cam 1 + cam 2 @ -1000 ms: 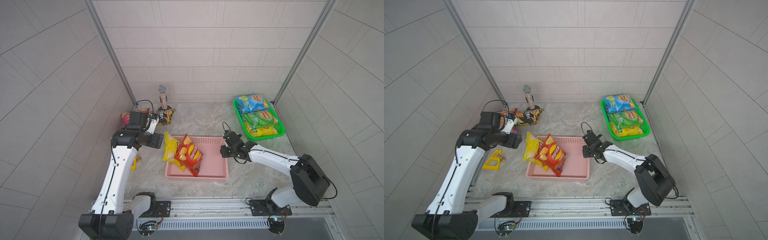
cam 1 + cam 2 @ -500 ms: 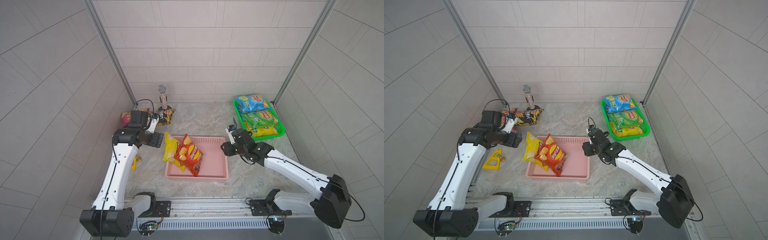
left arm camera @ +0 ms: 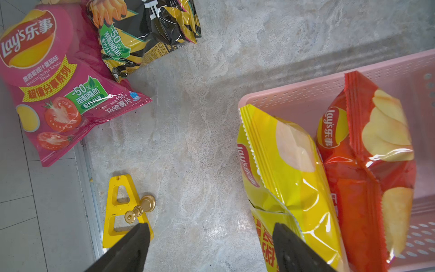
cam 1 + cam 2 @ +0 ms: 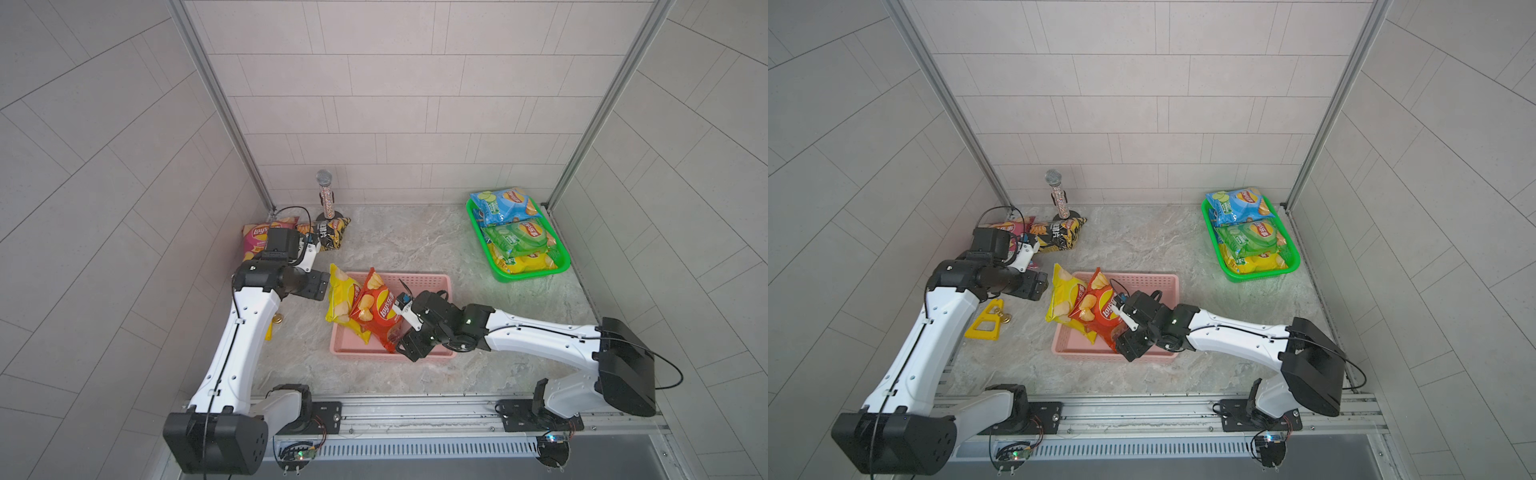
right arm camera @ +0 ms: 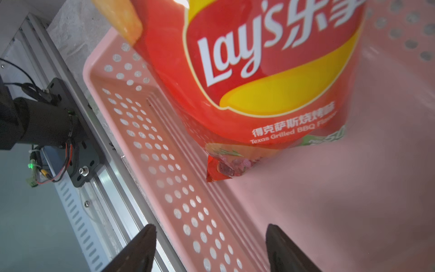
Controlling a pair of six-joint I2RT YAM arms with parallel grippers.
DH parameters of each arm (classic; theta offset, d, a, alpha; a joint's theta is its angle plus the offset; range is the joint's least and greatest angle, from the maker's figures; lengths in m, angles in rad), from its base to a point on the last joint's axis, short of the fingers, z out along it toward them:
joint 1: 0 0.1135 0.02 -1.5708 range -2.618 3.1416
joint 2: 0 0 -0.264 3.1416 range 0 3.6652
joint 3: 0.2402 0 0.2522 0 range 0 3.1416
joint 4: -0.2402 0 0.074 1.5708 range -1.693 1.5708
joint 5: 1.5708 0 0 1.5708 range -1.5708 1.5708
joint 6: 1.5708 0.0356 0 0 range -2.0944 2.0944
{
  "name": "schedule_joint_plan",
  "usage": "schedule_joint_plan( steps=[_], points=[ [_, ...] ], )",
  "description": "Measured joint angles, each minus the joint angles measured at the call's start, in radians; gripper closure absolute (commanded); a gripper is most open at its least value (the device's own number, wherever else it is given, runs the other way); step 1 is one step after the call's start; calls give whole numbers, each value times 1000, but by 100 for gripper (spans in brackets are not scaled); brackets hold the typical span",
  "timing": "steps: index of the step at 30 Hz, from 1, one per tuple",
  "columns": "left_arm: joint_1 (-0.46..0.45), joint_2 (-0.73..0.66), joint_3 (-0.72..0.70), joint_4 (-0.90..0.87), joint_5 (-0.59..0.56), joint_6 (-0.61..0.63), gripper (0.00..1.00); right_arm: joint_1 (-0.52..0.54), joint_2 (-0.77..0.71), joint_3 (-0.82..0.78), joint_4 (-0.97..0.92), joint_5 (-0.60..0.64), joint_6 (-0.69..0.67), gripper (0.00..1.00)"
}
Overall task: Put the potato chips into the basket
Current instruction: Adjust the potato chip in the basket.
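Observation:
The pink basket sits mid-table. A yellow potato chips bag and a red one lean in its left end. My right gripper hangs open over the basket's front part, right beside the red bag; nothing lies between its fingers in the right wrist view. My left gripper is open just left of the yellow bag, above bare table in the left wrist view. A magenta bag and a black bag lie at the back left.
A green tray at the back right holds a blue bag, a green bag and a yellow bag. A glittery microphone stands at the back wall. A yellow triangular piece with a gold knob lies left of the basket.
My right arm swung from the basket's right rim to its front part beside the red bag, and its jaws opened wider. The left arm barely moved.

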Motion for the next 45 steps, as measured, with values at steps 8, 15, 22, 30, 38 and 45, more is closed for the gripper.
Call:
schedule_joint_plan(
  steps=[8, 15, 22, 30, 38, 45],
  points=[
    [0, 0, -4, 16, -13, 0, 11, 0, 147, 43, 103, -14, -10, 15],
    [0, 0, -4, 21, -21, 1, 11, -18, 211, 78, 130, 0, -42, 15],
    [0, 0, -10, 21, -22, 3, 11, -85, 212, 78, 141, 26, -95, 18],
    [0, 0, -13, 21, -22, 6, 11, -109, 275, 131, 145, 12, -147, 23],
    [0, 0, -14, 21, -22, 10, 11, -109, 311, 168, 164, 11, -139, 24],
    [0, 0, -14, 21, -22, 9, 11, -112, 327, 172, 206, 51, -78, 24]
  ],
)
